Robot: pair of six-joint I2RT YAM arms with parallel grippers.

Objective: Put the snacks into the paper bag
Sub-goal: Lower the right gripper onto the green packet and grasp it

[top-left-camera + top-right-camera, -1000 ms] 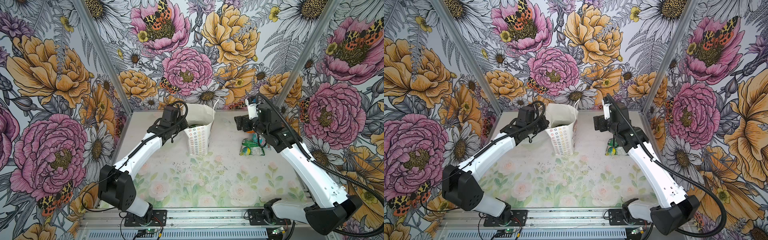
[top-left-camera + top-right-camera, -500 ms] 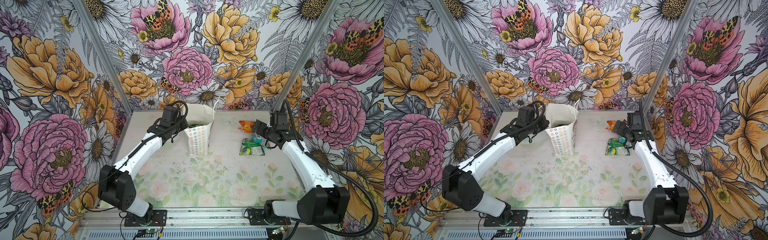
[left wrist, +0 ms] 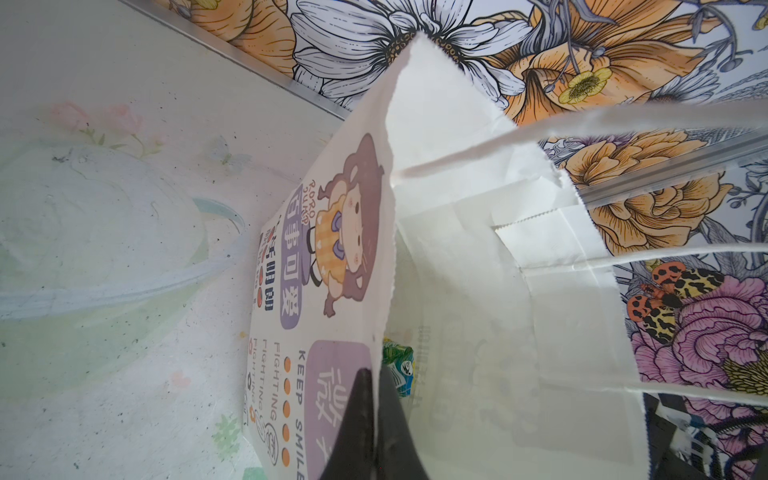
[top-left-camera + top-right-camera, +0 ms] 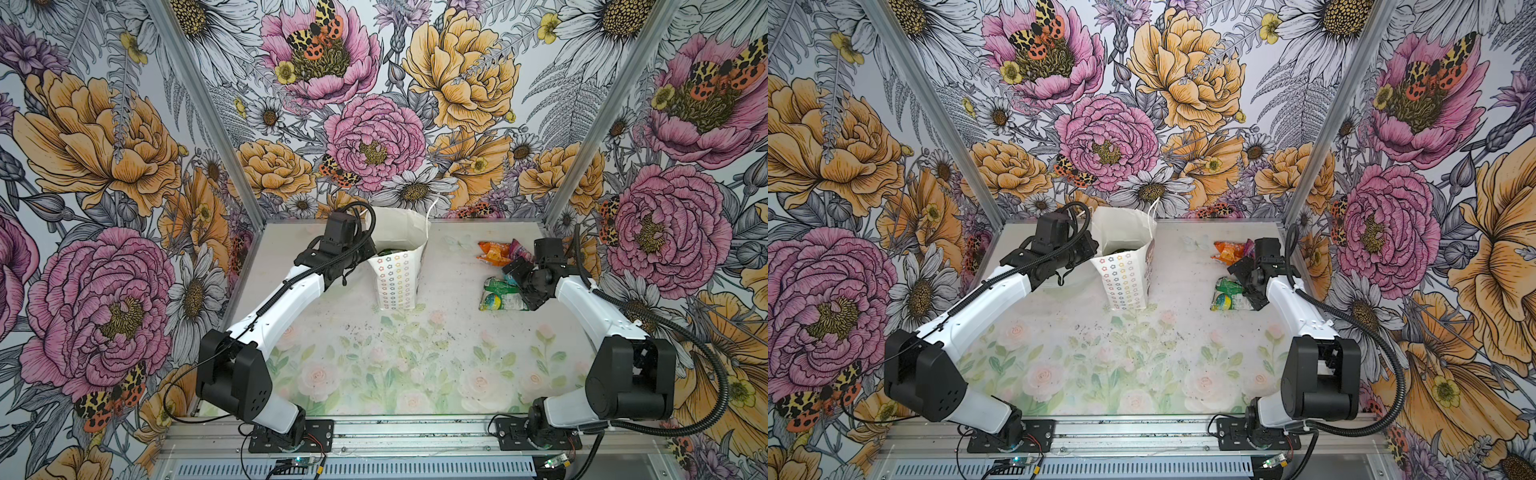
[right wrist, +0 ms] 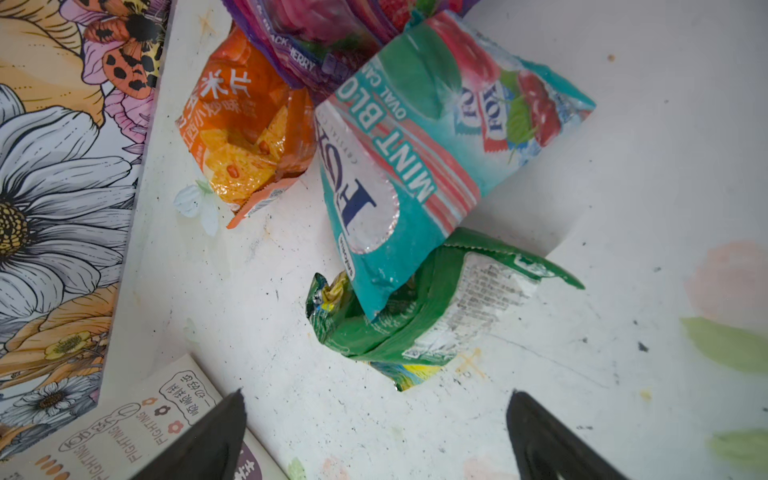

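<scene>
The paper bag (image 4: 398, 276) (image 4: 1125, 282) stands upright at the back of the table, mouth open. My left gripper (image 3: 376, 376) (image 4: 371, 252) is shut on the bag's near wall at the rim. A green snack (image 3: 398, 362) lies inside the bag. To the right lies a pile of snacks: an orange one (image 5: 253, 137) (image 4: 492, 251), a teal-pink one (image 5: 415, 158), a dark purple one (image 5: 316, 37) and a green-and-yellow one (image 5: 415, 320) (image 4: 498, 296). My right gripper (image 5: 376, 395) (image 4: 510, 272) hangs open just above the table beside the green packet, with nothing between its fingers.
The back wall (image 4: 590, 232) is close behind the snack pile. A corner of the bag (image 5: 124, 432) shows in the right wrist view. The bag's string handles (image 3: 623, 120) cross the left wrist view. The floral table mat (image 4: 395, 357) spreads toward the front.
My right arm has swung away from the bag, back to the right, and come down low over the snack pile, its jaws opening wide. The left arm and the bag have not moved.
</scene>
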